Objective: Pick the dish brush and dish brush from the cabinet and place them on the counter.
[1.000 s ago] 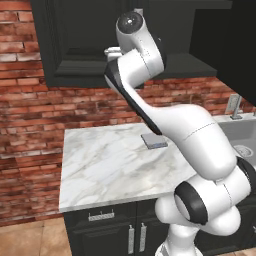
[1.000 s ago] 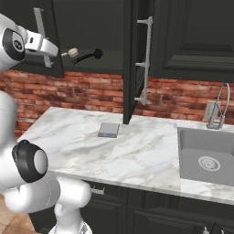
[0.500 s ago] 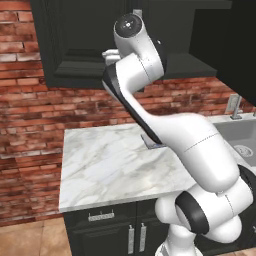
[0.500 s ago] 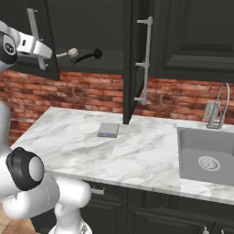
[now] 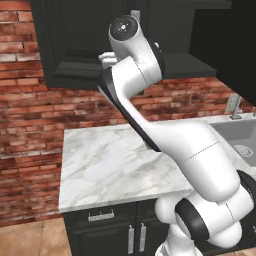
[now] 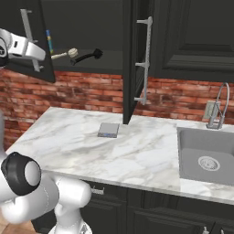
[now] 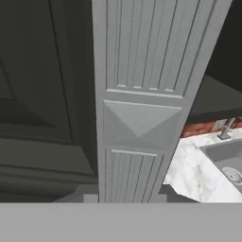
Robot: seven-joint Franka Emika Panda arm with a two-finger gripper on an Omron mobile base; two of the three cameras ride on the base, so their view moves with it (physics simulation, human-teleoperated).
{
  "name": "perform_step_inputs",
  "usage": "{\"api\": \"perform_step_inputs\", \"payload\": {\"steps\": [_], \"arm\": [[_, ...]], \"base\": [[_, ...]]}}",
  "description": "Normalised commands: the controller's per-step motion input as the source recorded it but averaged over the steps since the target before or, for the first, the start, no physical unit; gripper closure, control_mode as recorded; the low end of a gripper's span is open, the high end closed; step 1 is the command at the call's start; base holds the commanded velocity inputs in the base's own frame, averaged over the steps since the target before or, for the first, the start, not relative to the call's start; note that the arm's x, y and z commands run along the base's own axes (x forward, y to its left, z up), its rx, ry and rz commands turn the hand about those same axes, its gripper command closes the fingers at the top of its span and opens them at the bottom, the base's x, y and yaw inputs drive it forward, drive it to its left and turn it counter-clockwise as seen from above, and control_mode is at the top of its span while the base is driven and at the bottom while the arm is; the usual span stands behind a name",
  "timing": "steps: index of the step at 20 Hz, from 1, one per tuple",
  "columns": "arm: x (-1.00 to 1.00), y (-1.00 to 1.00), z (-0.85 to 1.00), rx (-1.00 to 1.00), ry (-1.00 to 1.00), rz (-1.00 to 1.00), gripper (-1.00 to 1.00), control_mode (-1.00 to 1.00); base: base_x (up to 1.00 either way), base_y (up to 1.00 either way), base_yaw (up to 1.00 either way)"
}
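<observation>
- Dish brushes cannot be made out in the left base view. There the arm reaches up to the open cabinet [image 5: 75, 40], and the gripper [image 5: 106, 59] sits at the left door's handle. The arm's own links hide the jaws, so I cannot tell how they stand. The counter [image 5: 105, 165] lies below, with the sink [image 5: 242, 142] at its right end.
- In the right base view the cream dish brush [image 6: 69, 53] and the black dish brush [image 6: 87, 55] lie side by side at shelf level in the cabinet [image 6: 183, 41]. The cream disc head just touches the black handle's end. The gripper [image 6: 45, 55] is at the handle of the open left door [image 6: 27, 41], in front of that door. Whether it is clamped on that handle cannot be told. A flat grey pad [image 6: 108, 130] rests on the counter [image 6: 68, 137], below the open right door [image 6: 135, 55]. The faucet [image 6: 219, 107] stands behind the sink [image 6: 205, 155].
- In the hand view a pale grooved panel [image 7: 142, 94] stands very close, and I cannot tell what it is. A corner of the counter [image 7: 191, 175] and the sink [image 7: 227, 156] show at lower right.
</observation>
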Motion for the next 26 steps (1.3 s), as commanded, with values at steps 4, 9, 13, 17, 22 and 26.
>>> {"api": "perform_step_inputs", "payload": {"steps": [4,9,13,17,22,26], "arm": [[-0.23,0.26,-0.05,-0.01,0.01,0.0,1.0,-1.0],[-0.13,0.26,-0.09,0.0,0.01,0.0,1.0,-1.0],[-0.19,0.32,-0.12,0.0,0.0,-0.02,1.0,-1.0],[-0.23,0.4,-0.13,0.0,-0.01,-0.03,1.0,-1.0],[-0.23,0.45,-0.1,-0.01,-0.01,-0.05,1.0,-1.0],[-0.19,0.45,-0.1,-0.01,0.0,-0.04,1.0,-1.0]], "base": [[0.0,0.0,0.0],[0.0,0.0,0.0],[0.0,0.0,0.0],[0.0,0.0,0.0],[0.0,0.0,0.0],[0.0,0.0,0.0]]}}
